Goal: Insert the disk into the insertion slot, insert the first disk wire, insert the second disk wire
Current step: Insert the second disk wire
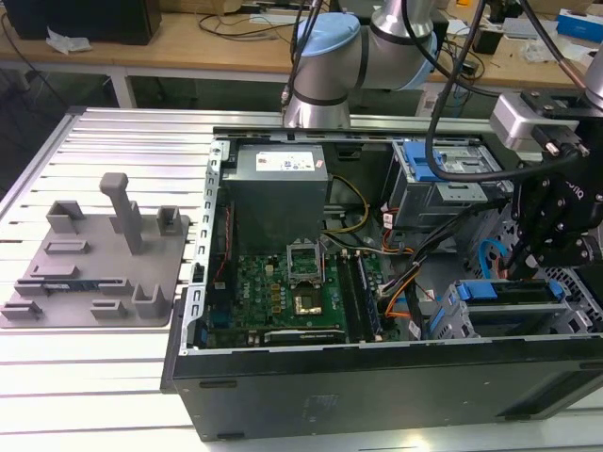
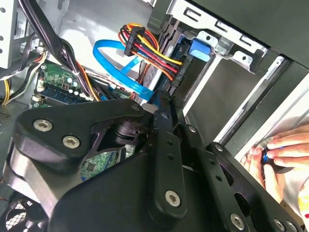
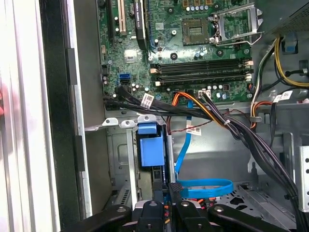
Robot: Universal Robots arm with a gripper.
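Light-blue flat second disk wire (image 3: 205,187) looped near claw (image 3: 166,212).

Black gripper (image 2: 161,116) linkage in foreground, tip just beside the looped second disk wire (image 2: 118,63). Orange-red-yellow wire bundle (image 2: 152,50) crosses above the loop. Blue latch (image 2: 201,49) on grey cage (image 2: 227,36). Green motherboard (image 2: 60,87) behind. A person's hand (image 2: 280,157) grips a dark knob.

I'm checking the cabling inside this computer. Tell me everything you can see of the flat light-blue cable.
The light-blue cable is a thin, flat, glossy plastic ribbon. In the first wrist view one stretch drops from the wire bundle by the green board, and another lies in a long loop on the grey case floor beside the claw. In the second wrist view it curls under the red, yellow and black wires, running toward the drive bay.
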